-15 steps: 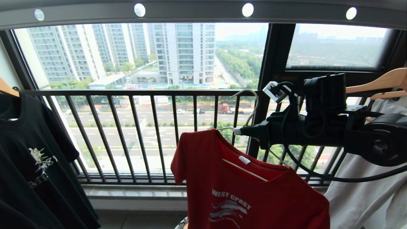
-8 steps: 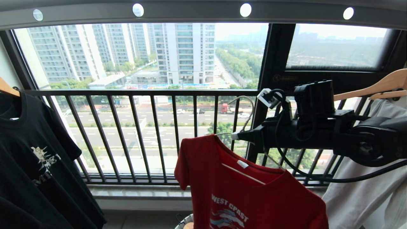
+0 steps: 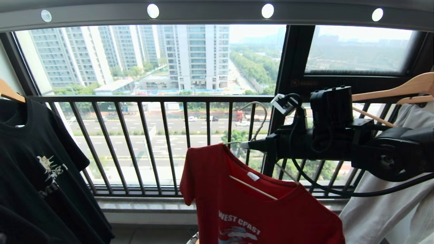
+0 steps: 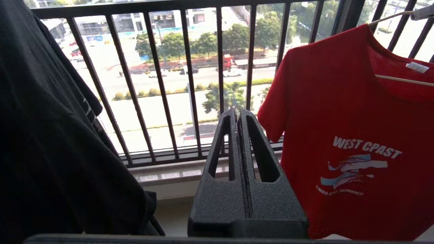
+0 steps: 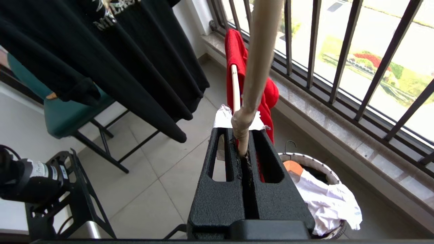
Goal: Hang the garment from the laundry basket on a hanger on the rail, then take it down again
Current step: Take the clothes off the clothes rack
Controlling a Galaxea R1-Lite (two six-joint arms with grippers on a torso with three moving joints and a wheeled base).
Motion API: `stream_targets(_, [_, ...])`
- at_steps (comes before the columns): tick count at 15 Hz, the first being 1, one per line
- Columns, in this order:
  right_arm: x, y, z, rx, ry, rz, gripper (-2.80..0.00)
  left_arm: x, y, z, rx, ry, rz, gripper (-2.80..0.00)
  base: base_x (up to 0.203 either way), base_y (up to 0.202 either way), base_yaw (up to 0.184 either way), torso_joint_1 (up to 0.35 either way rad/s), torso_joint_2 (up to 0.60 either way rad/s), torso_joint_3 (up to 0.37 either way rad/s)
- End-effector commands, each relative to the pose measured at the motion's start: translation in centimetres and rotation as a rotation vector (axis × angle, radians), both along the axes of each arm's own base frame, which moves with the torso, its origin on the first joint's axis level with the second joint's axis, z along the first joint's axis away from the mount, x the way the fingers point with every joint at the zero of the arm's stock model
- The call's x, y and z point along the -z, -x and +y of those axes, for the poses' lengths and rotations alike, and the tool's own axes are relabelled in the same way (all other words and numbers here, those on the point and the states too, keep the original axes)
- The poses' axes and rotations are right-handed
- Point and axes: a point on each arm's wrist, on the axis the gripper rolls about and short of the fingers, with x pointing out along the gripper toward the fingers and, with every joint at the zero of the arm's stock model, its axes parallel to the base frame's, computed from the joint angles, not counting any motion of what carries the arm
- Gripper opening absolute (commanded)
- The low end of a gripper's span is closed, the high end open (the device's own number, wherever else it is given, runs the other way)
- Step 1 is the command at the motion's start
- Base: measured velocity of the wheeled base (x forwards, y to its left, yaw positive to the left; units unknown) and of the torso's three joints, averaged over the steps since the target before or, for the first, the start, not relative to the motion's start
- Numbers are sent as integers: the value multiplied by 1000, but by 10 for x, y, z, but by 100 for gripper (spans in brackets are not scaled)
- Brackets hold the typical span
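The garment [image 3: 257,206], a red T-shirt with white "WEST COAST" lettering, hangs on the off-white wire hanger [image 3: 259,117]. My right gripper [image 3: 245,145] reaches in from the right and is shut on the hanger's neck [image 5: 241,135], just below the hook. The hook is free in the air in front of the railing, well under the grey rail [image 3: 210,14] with its round bright holes. The left gripper [image 4: 237,113] is shut and empty; it points at the railing, beside the garment's sleeve [image 4: 352,135]. The laundry basket [image 5: 307,158] stands on the floor below the garment, holding white cloth.
A black printed T-shirt [image 3: 37,162] hangs at the left. At the right, a pale garment [image 3: 383,206] hangs on wooden hangers [image 3: 396,88]. The black railing [image 3: 152,142] and window sill close off the front. A teal chair [image 5: 67,115] stands behind the black shirts.
My right gripper has sunk a little and drifted left with the hanger and the garment. The hook now sits slightly lower against the railing.
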Motion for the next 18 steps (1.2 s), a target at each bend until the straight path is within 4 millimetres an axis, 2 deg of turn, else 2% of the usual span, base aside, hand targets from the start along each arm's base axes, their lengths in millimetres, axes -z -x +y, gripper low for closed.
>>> stream_targets(1, [-2,-1,12,-18,-49,-25,-280,-33,-54,-5,162,6,188,-280,0,0,0,0,0,0])
stream_targets(3, [0,-4,21,-25,-58,-37,-280,-53,-92,-10,295,20,268,-280,0,0,0,0,0,0])
stream_targets(6, [5,-17,27,20,-44,-45,-280,-60,-132,-35,524,11,371,-280,0,0,0,0,0,0])
stream_targets(8, [17,-23,32,19,-28,-21,-280,-54,-156,-52,603,-3,448,-280,0,0,0,0,0,0])
stream_targets(11, [16,-34,39,17,-39,-35,-280,-43,-200,-77,656,-18,563,-280,0,0,0,0,0,0])
stream_targets(13, [18,-35,40,16,-36,-30,-280,-26,-224,-91,671,-21,632,-280,0,0,0,0,0,0])
stream_targets(15, [18,-32,42,7,-38,-28,-280,-12,-246,-103,674,7,593,-280,0,0,0,0,0,0])
stream_targets(16, [19,-31,43,4,-36,-24,-280,-9,-255,-110,656,44,563,0,0,0,0,0,0,0])
stream_targets(18, [18,-28,47,-9,-37,-22,-280,-5,-262,-122,566,54,551,0,0,0,0,0,0,0])
